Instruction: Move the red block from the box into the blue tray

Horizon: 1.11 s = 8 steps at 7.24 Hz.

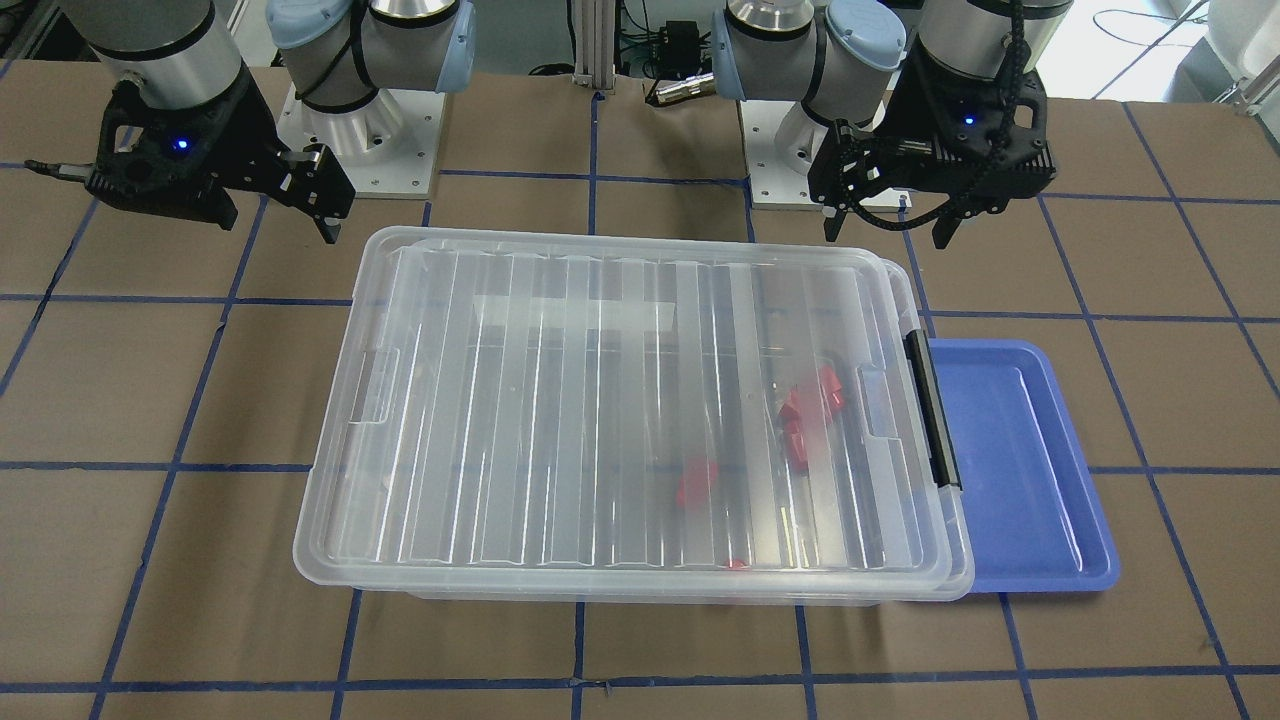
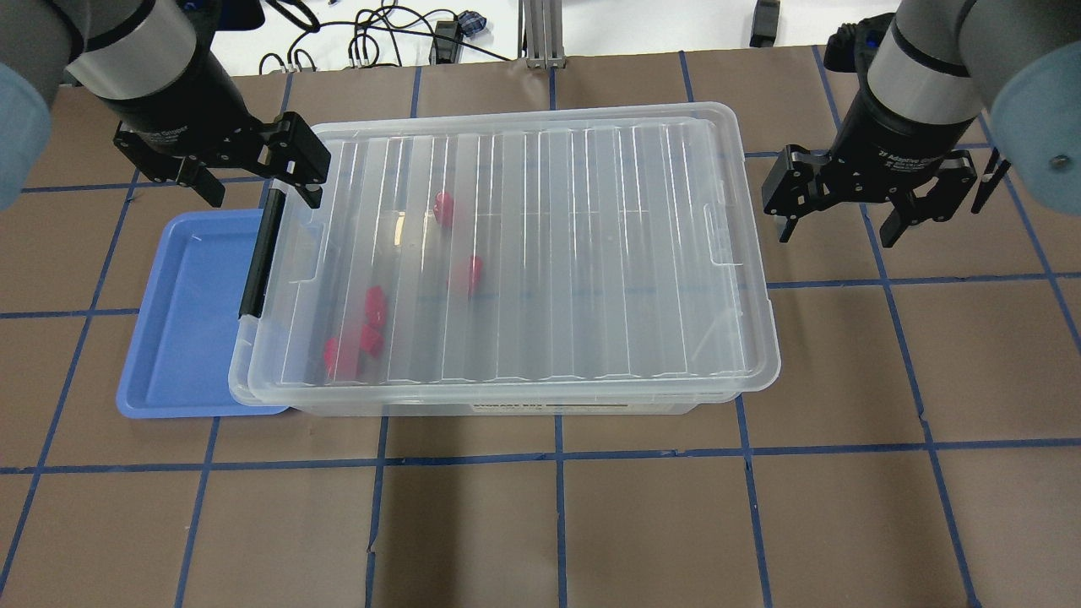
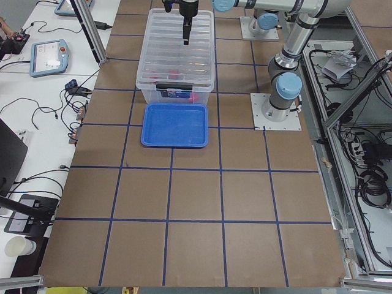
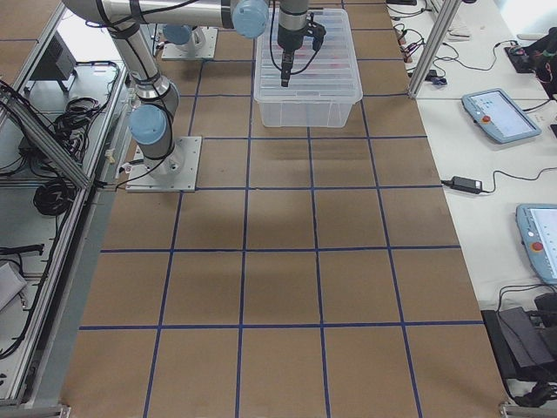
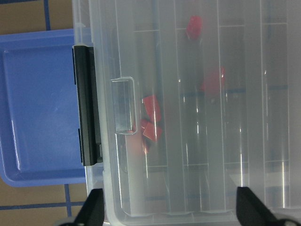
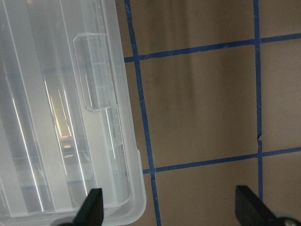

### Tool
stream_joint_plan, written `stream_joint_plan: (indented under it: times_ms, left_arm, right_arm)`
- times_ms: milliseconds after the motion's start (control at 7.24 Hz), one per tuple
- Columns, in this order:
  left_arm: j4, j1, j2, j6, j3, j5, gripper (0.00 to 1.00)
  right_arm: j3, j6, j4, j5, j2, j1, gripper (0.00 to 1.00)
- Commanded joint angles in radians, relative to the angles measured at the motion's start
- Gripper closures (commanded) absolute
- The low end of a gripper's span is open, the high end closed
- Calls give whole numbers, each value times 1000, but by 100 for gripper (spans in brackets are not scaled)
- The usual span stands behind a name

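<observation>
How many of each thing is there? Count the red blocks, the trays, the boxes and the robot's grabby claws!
Red blocks: 5, all inside the box, a bit blurry through its ribbed lid
Blue tray: 1
Clear box: 1
Grippers: 2, the left gripper and the right gripper, both open
Total: 9

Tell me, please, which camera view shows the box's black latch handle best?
Left wrist view: the latch handle appears large and unobstructed. Overhead and front-facing show it smaller, exterior left tiny; the others miss it.
</observation>
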State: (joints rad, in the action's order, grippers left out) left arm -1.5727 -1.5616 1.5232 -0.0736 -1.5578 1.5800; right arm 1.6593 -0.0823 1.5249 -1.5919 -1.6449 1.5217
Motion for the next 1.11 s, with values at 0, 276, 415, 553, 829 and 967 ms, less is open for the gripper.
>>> stream_joint_plan:
  times_ms: [0, 276, 415, 553, 829, 967]
  left_arm:
    - [-1, 0, 0, 0, -1, -2, 0]
    - [-1, 0, 0, 0, -1, -2, 0]
    - [0, 0, 0, 0, -1, -2, 0]
    - [-1, 0, 0, 0, -1, -2, 0]
    - [0, 0, 0, 0, -1, -2, 0]
    - [0, 0, 0, 0, -1, -2, 0]
  right_arm:
    - [-4, -2, -3, 4, -25, 0, 0]
    - [-10, -2, -3, 6, -32, 0, 0]
    - [5, -14, -5, 16, -47, 2, 0]
    - [8, -16, 10, 18, -58, 3, 0]
    - [11, -11, -9, 4, -49, 3, 0]
    - [14, 2, -3, 3, -43, 2, 0]
